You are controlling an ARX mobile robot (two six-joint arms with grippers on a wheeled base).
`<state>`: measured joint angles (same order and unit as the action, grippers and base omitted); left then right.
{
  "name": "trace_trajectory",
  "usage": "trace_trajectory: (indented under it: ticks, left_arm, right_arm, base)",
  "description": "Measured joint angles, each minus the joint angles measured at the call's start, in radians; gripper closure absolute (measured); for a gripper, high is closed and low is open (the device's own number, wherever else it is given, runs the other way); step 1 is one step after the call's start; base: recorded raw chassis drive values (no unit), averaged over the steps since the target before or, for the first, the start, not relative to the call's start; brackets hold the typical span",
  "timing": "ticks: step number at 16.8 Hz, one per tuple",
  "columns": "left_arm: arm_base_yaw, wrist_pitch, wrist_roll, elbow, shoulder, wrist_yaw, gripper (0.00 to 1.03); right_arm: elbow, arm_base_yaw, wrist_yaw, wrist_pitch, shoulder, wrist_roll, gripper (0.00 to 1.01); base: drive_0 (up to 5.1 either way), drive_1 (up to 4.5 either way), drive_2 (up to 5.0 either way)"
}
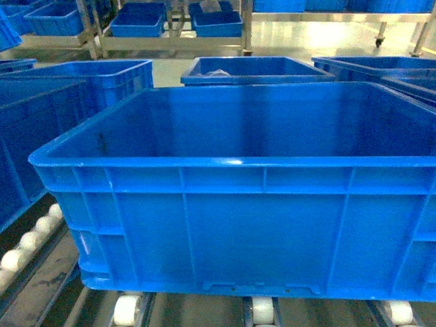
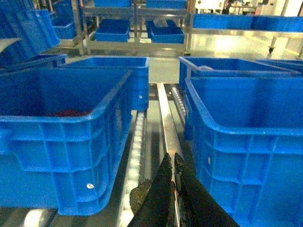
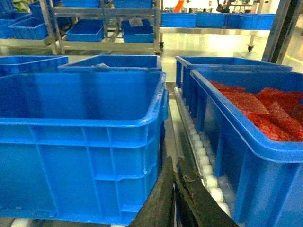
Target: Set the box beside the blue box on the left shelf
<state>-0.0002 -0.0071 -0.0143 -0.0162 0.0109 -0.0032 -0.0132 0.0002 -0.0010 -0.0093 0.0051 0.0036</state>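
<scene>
Head view: large bright-blue ribbed plastic crate [image 1: 238,204] filling the frame, resting on white plastic rollers [image 1: 127,310] of the metal flow rack [image 1: 41,272], rim level, inside apparently empty. Neighbouring blue crate [image 1: 41,129] on the left, near but apart, a lane of rollers between. Neither pincer visible here.

Left wrist view: left pincer [image 2: 173,182] low in the gap, dark fingers pressed together, holding nothing. The crate's ribbed wall on the right [image 2: 246,156], the neighbouring crate on the left [image 2: 61,142] with something dark red inside, steel rail [image 2: 165,123] and rollers running between.

Right wrist view: right pincer [image 3: 173,189] likewise closed and empty, beside the crate's right corner [image 3: 80,146]. Further crate of red material [image 3: 265,142] on the right.

Judged: crate already set down beside its neighbour, pincers free of it. Risks from here: rolling forward or back along the free-turning rollers after a stray nudge; fingers catching the rolled rim or ribs on the way up out of the narrow gaps, tilting or dragging the crate.
</scene>
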Motion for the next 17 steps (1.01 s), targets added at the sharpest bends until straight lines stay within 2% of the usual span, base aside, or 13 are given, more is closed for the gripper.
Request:
trace_trajectory:
  ticks: [6, 9, 10, 11, 17]
  left_arm:
    - [0.000, 0.001, 0.003, 0.000, 0.000, 0.003, 1.02]
    - [0.000, 0.001, 0.003, 0.000, 0.000, 0.003, 0.65]
    - [0.000, 0.001, 0.003, 0.000, 0.000, 0.003, 0.38]
    - [0.000, 0.001, 0.004, 0.000, 0.000, 0.003, 0.05]
    - [0.000, 0.001, 0.004, 0.000, 0.000, 0.003, 0.05]
  right_arm:
    - [0.000, 0.000, 0.000, 0.005, 0.000, -0.001, 0.99]
    - [0.000, 0.000, 0.001, 0.005, 0.000, -0.001, 0.62]
    - [0.000, 0.000, 0.001, 0.005, 0.000, -0.001, 0.34]
    - [0.000, 0.000, 0.000, 0.005, 0.000, -0.001, 0.03]
    - [0.000, 0.000, 0.001, 0.005, 0.000, -0.001, 0.03]
  base:
    - [0.0, 0.00, 0.0]
    - [0.0, 0.00, 0.0]
    - [0.0, 0.00, 0.0]
    - [0.0, 0.00, 0.0]
    - [0.0, 0.00, 0.0]
